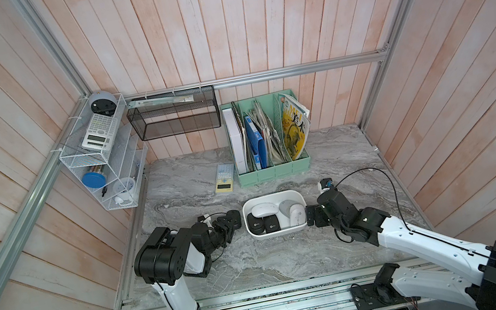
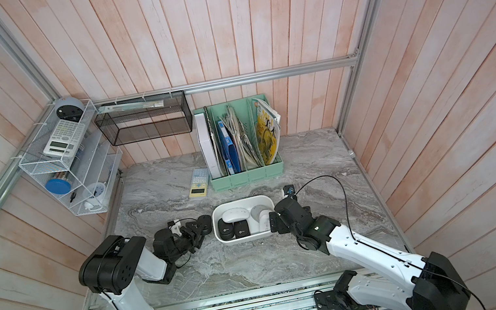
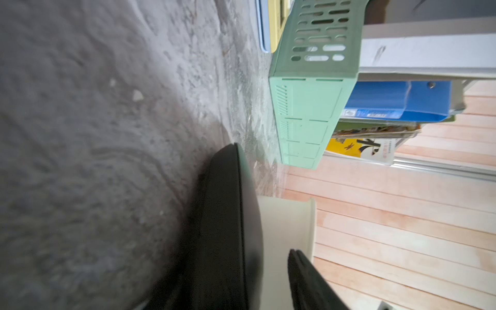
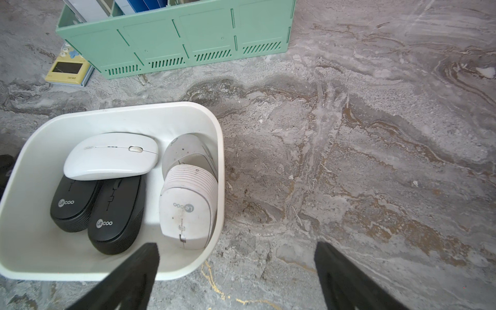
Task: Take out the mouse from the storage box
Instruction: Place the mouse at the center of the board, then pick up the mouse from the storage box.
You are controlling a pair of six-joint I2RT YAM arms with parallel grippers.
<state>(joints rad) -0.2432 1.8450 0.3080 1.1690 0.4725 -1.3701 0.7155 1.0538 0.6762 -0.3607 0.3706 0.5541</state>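
Found right claw (image 4: 236, 247) spread empty at storage box (image 4: 220, 150) rim, lower frame. Could not tell state of left claw (image 1: 227, 226). Judged white mouse (image 4: 185, 214) light, rigid, slick; flanks best for pinching.

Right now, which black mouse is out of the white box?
The black mouse on the table by the left gripper, just outside the storage box; the other two black ones lie side by side inside it.
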